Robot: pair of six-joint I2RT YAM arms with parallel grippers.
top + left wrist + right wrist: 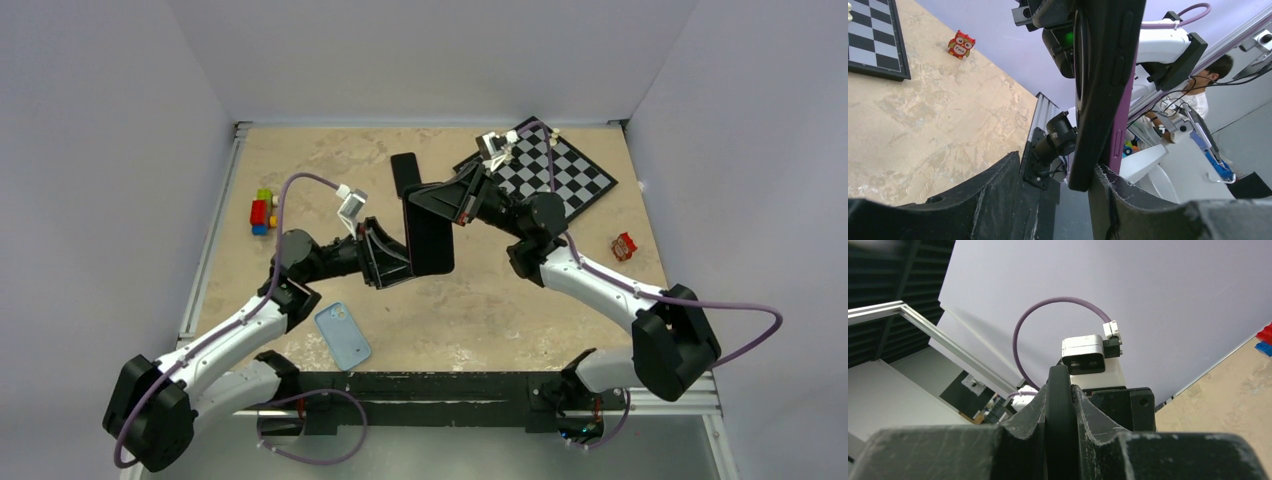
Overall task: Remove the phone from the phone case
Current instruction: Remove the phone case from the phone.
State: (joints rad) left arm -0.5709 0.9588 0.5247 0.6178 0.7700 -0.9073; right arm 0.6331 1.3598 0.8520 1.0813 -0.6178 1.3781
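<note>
Left gripper (1058, 167), out past a blue case (342, 335) lying flat by the near edge of the table (480, 310), has its jaws parted around the lower end of the phone case (428, 235): one finger (993, 195) apart from it, the other against its edge. This black case stands on end above bare tabletop, a purple phone (1120, 125) edge showing along one side. Right gripper (1060, 385) is clamped tight on its upper end. Toy bricks (262, 212) sit by the left edge, an owl figure (623, 245) near the right. Farther off lie a flat black slab (405, 172) and a chessboard (550, 170) at the far right corner
</note>
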